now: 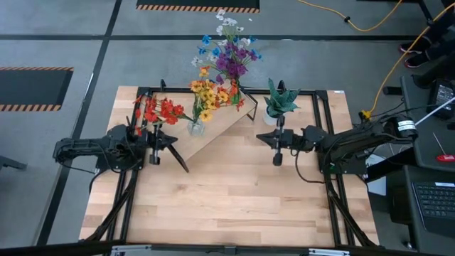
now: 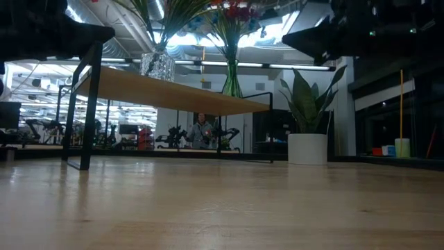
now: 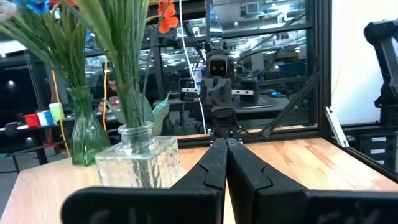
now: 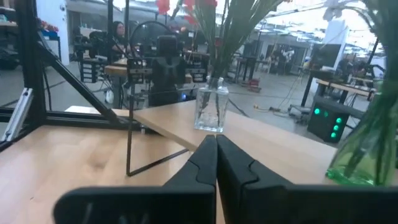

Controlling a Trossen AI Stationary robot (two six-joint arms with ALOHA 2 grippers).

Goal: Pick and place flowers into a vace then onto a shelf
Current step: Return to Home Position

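now flowers (image 1: 227, 60) on shelf (image 1: 224, 118); left gripper (image 3: 225, 144), right gripper (image 4: 216, 138) closed.

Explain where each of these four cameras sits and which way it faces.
High view: above the table, looking straight down; the left gripper and right gripper both show.
Low view: at tabletop height, looking level under the shelf toward the potted plant; dark arm parts show at top.
Left wrist view: on the left arm, looking past its shut gripper toward the right arm.
Right wrist view: on the right arm, looking past its shut gripper toward the left arm.
Shared: both wrist views see the glass vase from opposite sides.
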